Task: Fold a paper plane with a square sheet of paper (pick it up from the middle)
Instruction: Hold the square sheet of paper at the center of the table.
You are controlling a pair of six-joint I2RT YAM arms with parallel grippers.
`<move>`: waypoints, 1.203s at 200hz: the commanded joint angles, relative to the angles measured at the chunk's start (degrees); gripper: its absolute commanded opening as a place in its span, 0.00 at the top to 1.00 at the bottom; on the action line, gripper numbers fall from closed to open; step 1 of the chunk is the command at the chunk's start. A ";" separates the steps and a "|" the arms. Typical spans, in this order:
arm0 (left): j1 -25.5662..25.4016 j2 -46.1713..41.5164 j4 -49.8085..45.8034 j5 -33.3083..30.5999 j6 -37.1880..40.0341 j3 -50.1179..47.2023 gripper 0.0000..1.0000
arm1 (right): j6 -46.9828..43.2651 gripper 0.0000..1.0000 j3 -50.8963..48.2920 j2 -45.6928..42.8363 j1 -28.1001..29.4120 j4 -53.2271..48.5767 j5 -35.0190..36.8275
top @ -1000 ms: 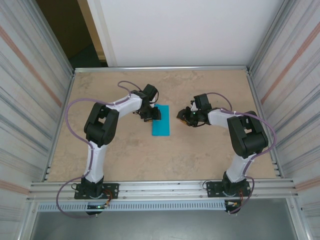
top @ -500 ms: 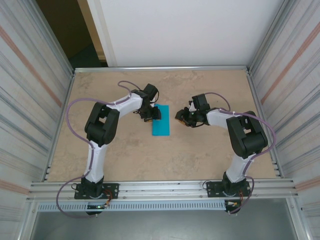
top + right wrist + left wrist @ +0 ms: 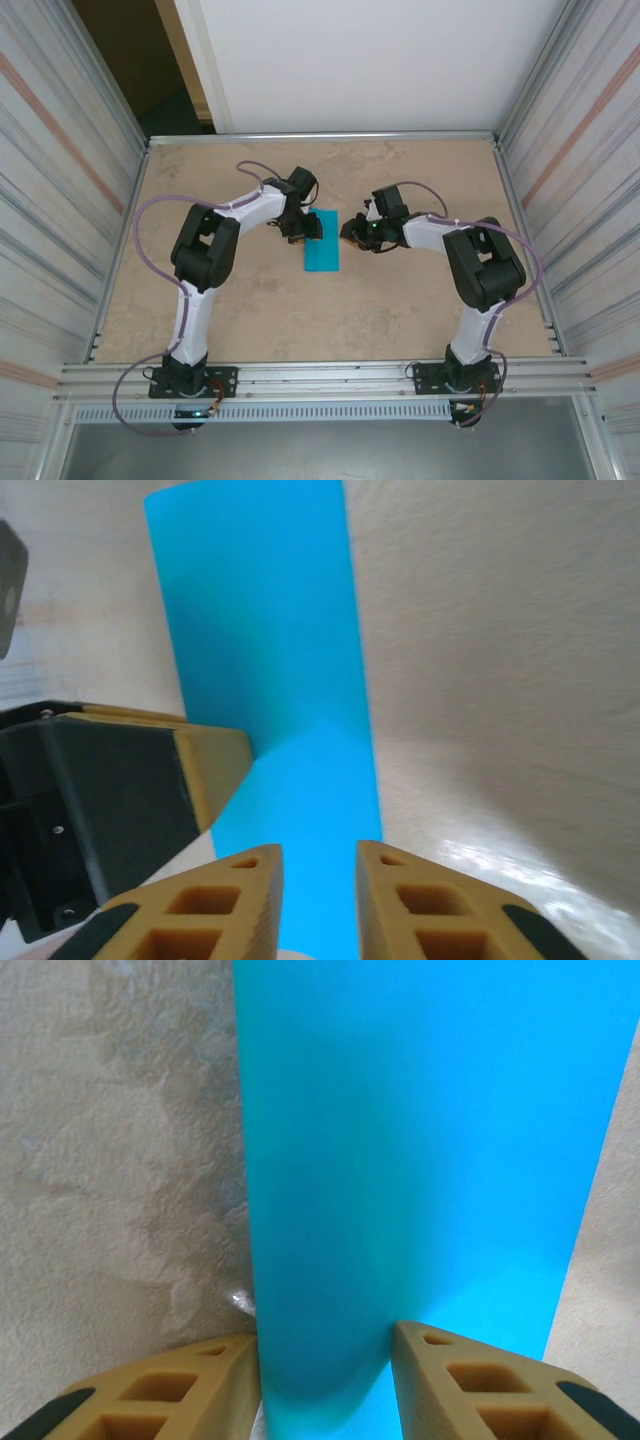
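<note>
The square sheet of paper (image 3: 322, 243) is bright teal and lies folded into a long narrow rectangle at the table's middle; it has no pointed paper plane shape. My left gripper (image 3: 310, 228) sits at the sheet's far left edge. In the left wrist view a raised hump of the sheet (image 3: 400, 1110) stands between the tan fingers, and the left gripper (image 3: 325, 1360) is still partly open. My right gripper (image 3: 350, 232) hovers at the sheet's right edge. In the right wrist view the right gripper (image 3: 318, 880) is narrowly open, with the flat sheet (image 3: 270, 630) showing through the gap below.
The left gripper's finger (image 3: 215, 760) presses the sheet just ahead of the right fingers, so the two grippers are close together. Beige tabletop (image 3: 400, 310) surrounds the sheet. Metal walls (image 3: 560, 200) enclose the table on both sides.
The right gripper has moved left, up to the sheet's right edge, and its jaws have narrowed. The left gripper and the sheet have stayed put.
</note>
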 commanded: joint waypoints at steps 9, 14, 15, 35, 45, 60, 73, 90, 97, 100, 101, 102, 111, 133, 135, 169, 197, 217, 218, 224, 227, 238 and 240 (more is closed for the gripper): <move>-1.58 11.02 -0.80 -1.73 0.31 -5.10 0.58 | -1.12 0.83 3.15 3.25 1.48 -0.13 -2.36; -1.58 11.11 -0.83 -1.74 0.31 -5.14 0.58 | -1.06 0.84 3.56 3.59 1.61 -0.30 -2.46; -1.58 11.08 -0.83 -1.73 0.31 -5.14 0.58 | -1.06 0.85 3.67 3.71 1.62 -0.33 -2.45; -1.58 11.17 -0.84 -1.82 0.17 -5.23 0.58 | -1.01 0.88 5.22 5.46 2.10 -1.07 -2.75; -1.58 11.18 -0.84 -1.87 0.24 -5.34 0.58 | -1.03 0.89 5.84 6.15 2.35 -1.40 -2.87; -1.57 11.38 -0.84 -1.91 0.21 -5.32 0.58 | -0.87 0.90 6.24 6.79 2.43 -1.66 -2.96; -1.58 11.48 -0.92 -1.90 0.11 -5.32 0.57 | -0.84 0.90 6.25 6.97 2.36 -1.92 -2.77; -1.58 11.86 -1.26 -2.12 -0.26 -5.23 0.57 | -0.85 0.91 6.17 6.99 2.28 -2.37 -2.50; -1.58 12.06 -1.20 -2.16 -0.40 -5.33 0.57 | -0.81 0.90 6.21 6.89 2.27 -2.38 -2.51; -1.58 12.15 -1.19 -2.23 -0.46 -5.33 0.57 | -0.87 0.90 6.25 6.85 2.22 -2.42 -2.44; -1.58 12.17 -1.19 -2.20 -0.47 -5.33 0.57 | -0.87 0.91 6.25 6.88 2.19 -2.44 -2.39; -1.58 12.18 -1.19 -2.20 -0.52 -5.37 0.57 | -0.83 0.90 6.25 6.89 2.22 -2.45 -2.41; -1.58 12.37 -1.19 -2.08 -0.59 -5.32 0.57 | -0.90 0.90 6.24 6.75 2.26 -2.76 -2.12; -1.58 12.61 -1.15 -2.29 -0.66 -5.41 0.57 | -1.17 0.91 6.13 6.65 2.33 -3.15 -1.90; -1.54 12.58 -1.11 -2.20 -0.64 -5.41 0.57 | -1.19 0.91 6.18 6.64 2.34 -3.16 -1.90; -1.59 12.63 -1.01 -2.16 -0.20 -5.45 0.57 | -1.30 0.91 6.35 7.67 2.35 -3.52 -1.84; -1.65 12.61 -1.01 -2.21 -0.05 -5.50 0.57 | -1.29 0.91 6.56 8.71 2.36 -4.24 -1.75; -1.60 12.56 -1.00 -2.27 -0.01 -5.61 0.57 | -1.47 0.92 6.17 9.30 2.30 -5.87 -0.82; -1.63 12.55 -1.01 -2.26 -0.03 -5.60 0.57 | -1.48 0.92 6.21 9.33 2.27 -5.97 -0.79; -1.63 12.40 -1.01 -2.25 -0.13 -5.71 0.57 | -1.56 0.92 6.00 9.44 2.24 -6.59 -0.47; -1.60 12.38 -0.96 -2.30 -0.19 -5.75 0.57 | -1.58 0.93 5.87 9.49 2.23 -6.93 -0.31; -1.58 12.04 -0.94 -2.30 -0.16 -5.93 0.57 | -1.67 0.93 5.29 9.89 2.10 -8.04 0.26; -1.60 11.85 -0.93 -2.31 -0.12 -5.96 0.57 | -1.60 0.93 5.24 9.98 2.08 -8.25 0.42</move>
